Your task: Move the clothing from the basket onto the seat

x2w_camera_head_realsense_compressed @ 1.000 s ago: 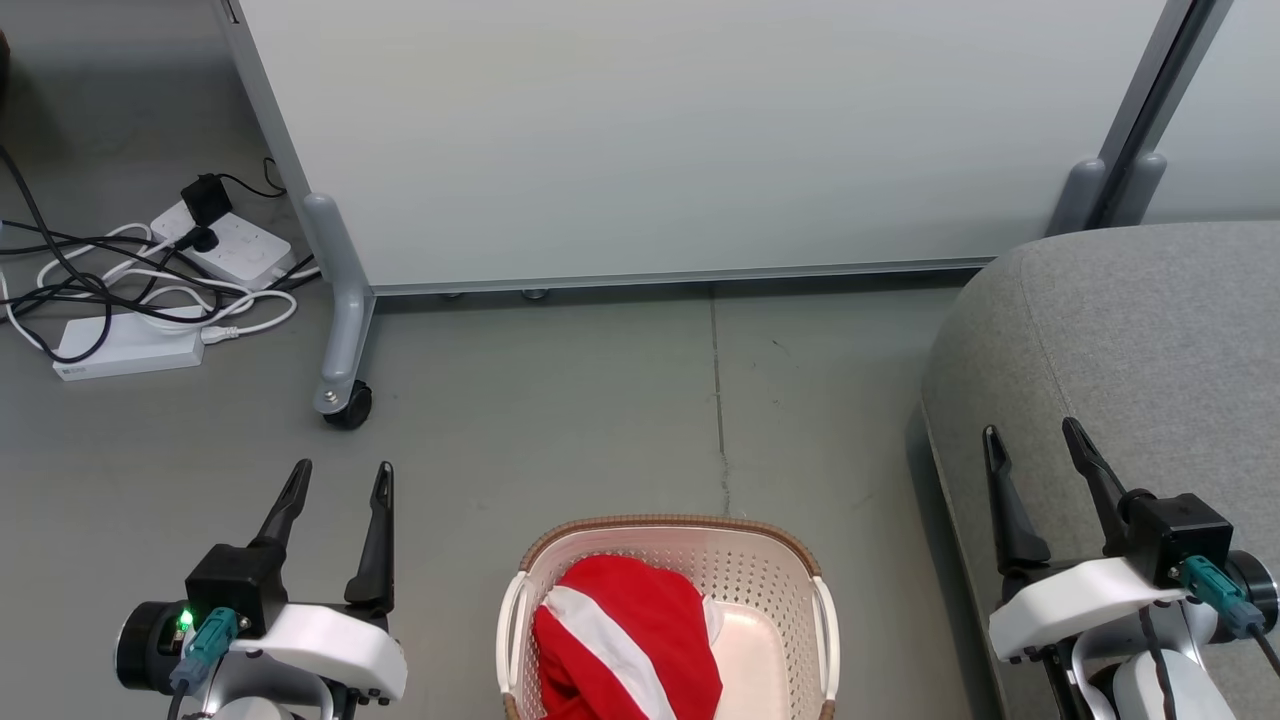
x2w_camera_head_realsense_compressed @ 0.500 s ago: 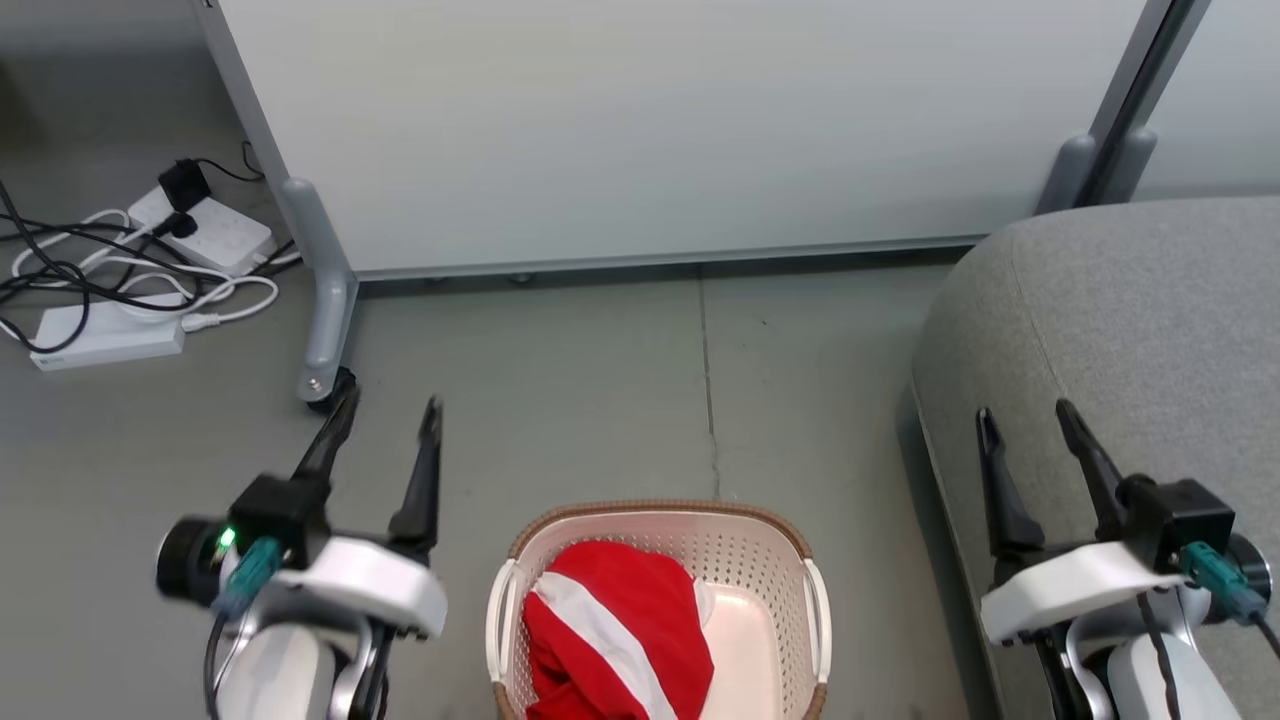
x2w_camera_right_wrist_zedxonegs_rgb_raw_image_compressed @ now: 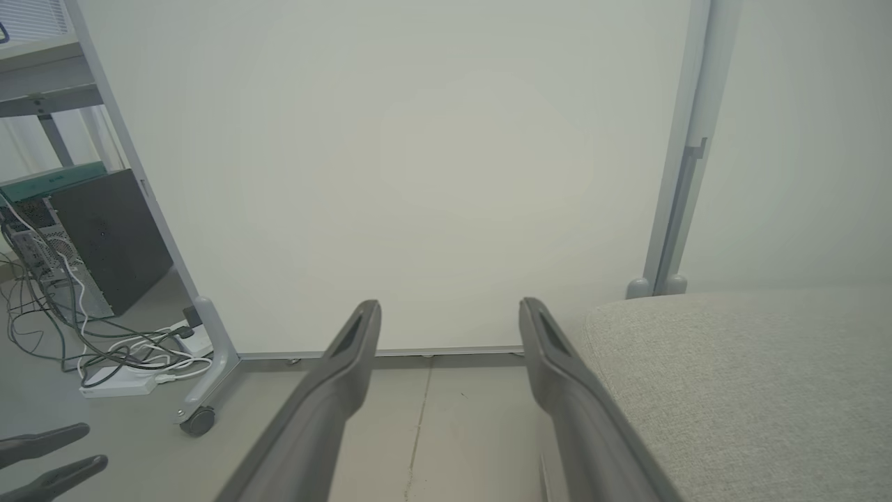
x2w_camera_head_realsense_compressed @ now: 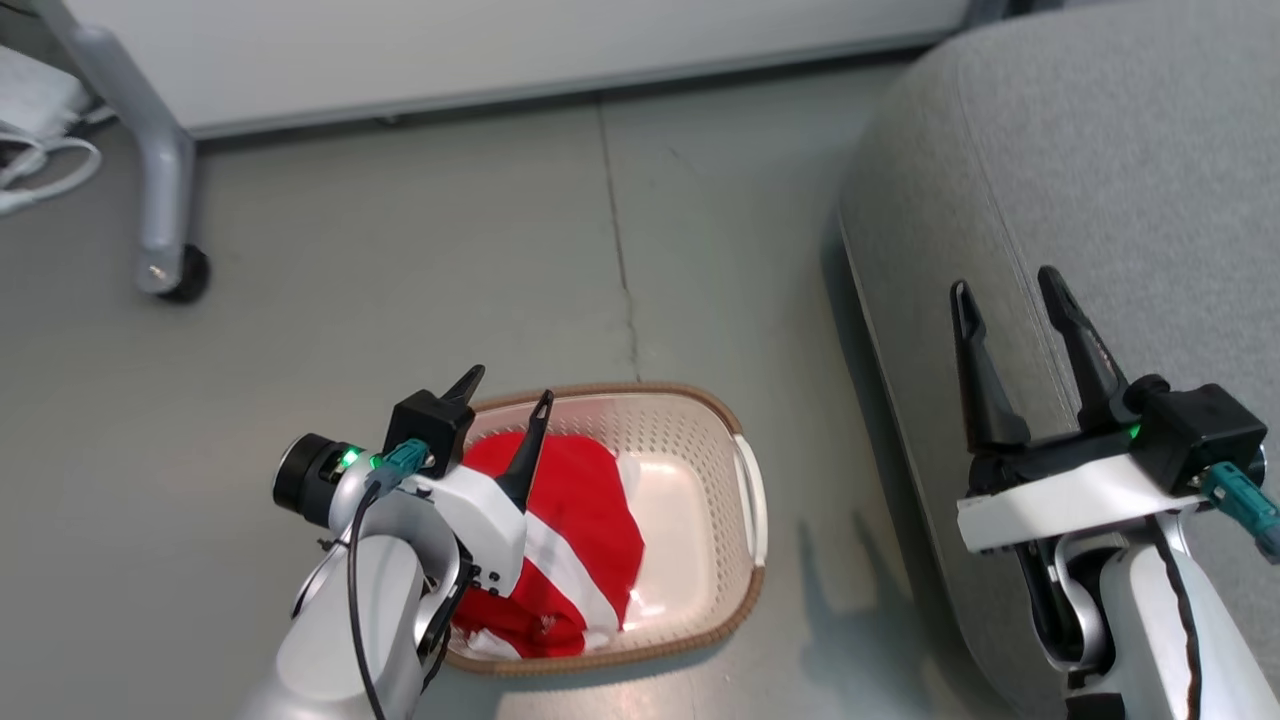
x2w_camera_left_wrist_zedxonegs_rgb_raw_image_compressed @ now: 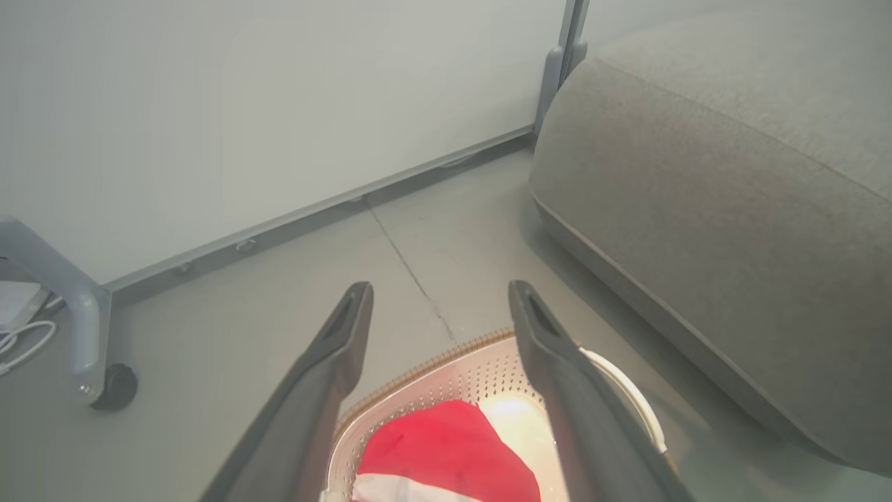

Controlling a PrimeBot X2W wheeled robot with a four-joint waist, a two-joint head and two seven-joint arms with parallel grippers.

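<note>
Left gripper point(x2w_camera_head_realsense_compressed: 512, 383), spread and empty, hangs over the clothing point(x2w_camera_head_realsense_compressed: 585, 500) in the basket point(x2w_camera_head_realsense_compressed: 690, 398). Right gripper point(x2w_camera_head_realsense_compressed: 1005, 280), likewise spread, hovers over the seat point(x2w_camera_head_realsense_compressed: 1100, 150) edge.

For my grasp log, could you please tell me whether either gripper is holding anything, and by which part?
Nothing is held. The left gripper is open above the clothing in the basket; the right gripper is open and empty by the seat.
</note>
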